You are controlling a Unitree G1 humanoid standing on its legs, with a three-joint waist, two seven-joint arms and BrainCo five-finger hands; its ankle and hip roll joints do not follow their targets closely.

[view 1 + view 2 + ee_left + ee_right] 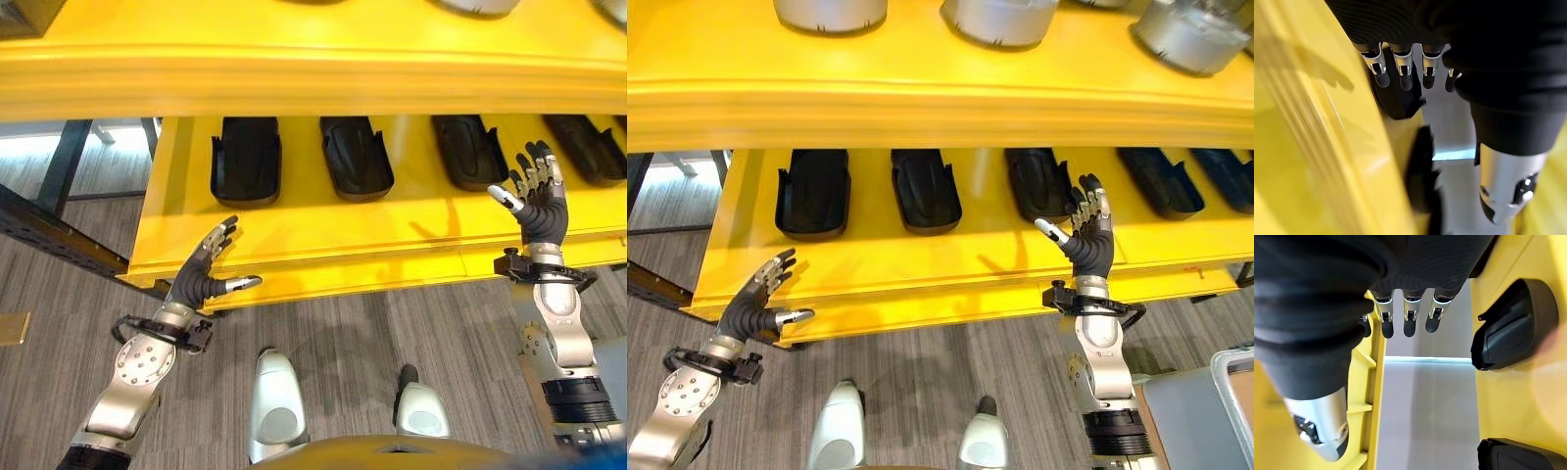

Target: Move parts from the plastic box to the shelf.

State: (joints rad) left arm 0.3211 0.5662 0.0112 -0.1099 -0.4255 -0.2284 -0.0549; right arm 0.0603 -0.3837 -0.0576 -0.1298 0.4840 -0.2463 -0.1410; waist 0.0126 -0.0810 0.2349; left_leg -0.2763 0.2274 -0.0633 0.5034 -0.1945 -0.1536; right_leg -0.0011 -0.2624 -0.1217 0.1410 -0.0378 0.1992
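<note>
Several black moulded parts (246, 160) (356, 157) (470, 151) lie in a row on the lower level of the yellow shelf (323, 240). Silver round parts (999, 18) stand on the upper level. My left hand (204, 271) is open at the shelf's front left edge, holding nothing. My right hand (536, 199) is open and raised over the lower level near the right, fingers straight, also empty. In the right wrist view its fingers (1409, 316) point past a black part (1513, 328). The left wrist view has that hand's fingers (1403, 68) straight beside a black part (1398, 98).
A grey plastic box (1236, 392) shows at the lower right corner by the floor. A dark metal frame (49, 230) stands to the left of the shelf. Grey striped floor lies in front of the shelf.
</note>
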